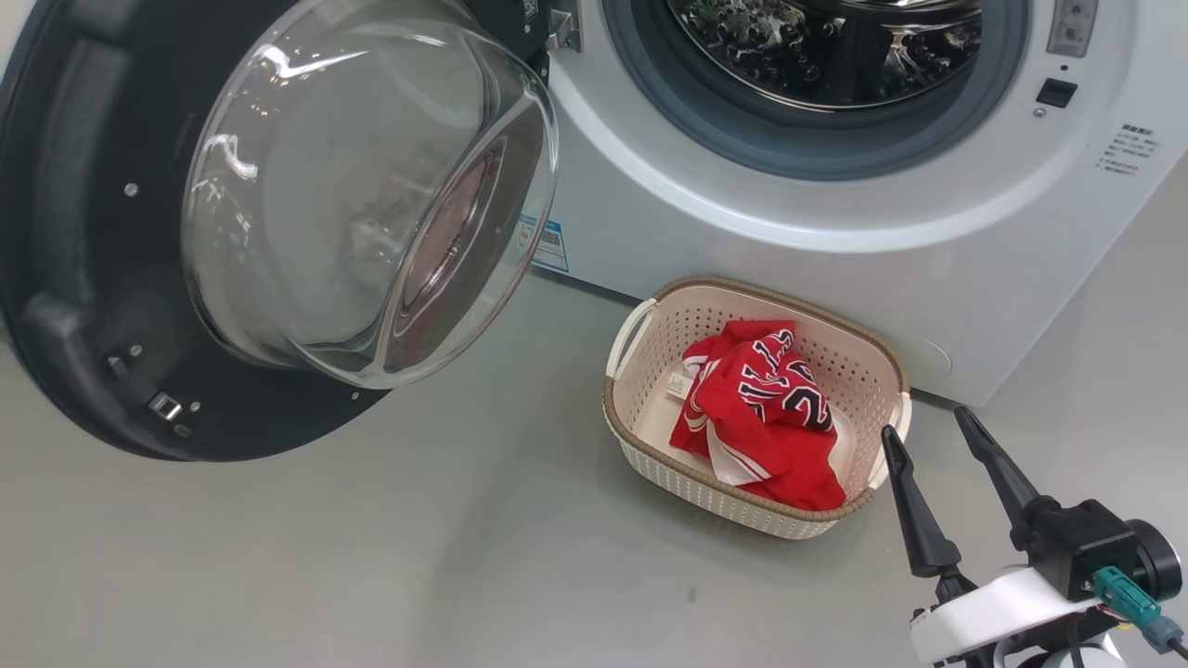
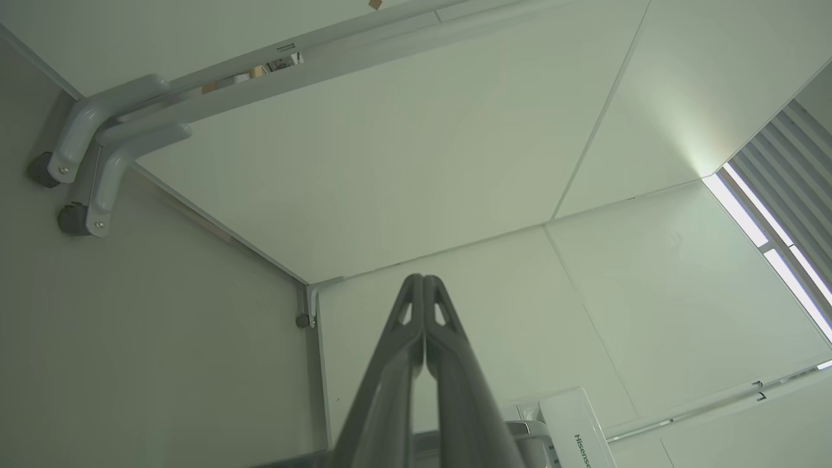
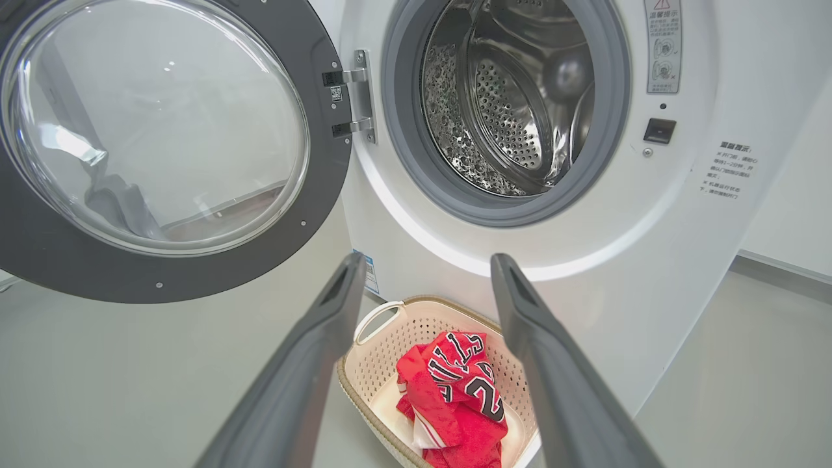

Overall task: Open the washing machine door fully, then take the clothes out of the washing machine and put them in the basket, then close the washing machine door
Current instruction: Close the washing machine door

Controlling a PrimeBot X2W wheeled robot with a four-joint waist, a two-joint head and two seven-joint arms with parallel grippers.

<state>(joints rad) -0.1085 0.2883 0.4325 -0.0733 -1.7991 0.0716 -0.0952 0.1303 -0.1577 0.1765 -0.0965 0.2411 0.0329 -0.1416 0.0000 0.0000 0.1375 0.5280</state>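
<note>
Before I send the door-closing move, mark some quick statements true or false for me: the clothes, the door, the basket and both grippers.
1. The red sports garments lie inside the cream perforated plastic basket. True.
2. The round black-rimmed glass door of the white washing machine is latched shut. False: it stands swung wide open on its hinges.
3. The right gripper is open and empty, near the basket. True.
4. The left gripper grips a garment. False: its fingers are shut together on nothing, pointing up at the ceiling.
5. The basket stands on the floor in front of the machine. True.
</note>
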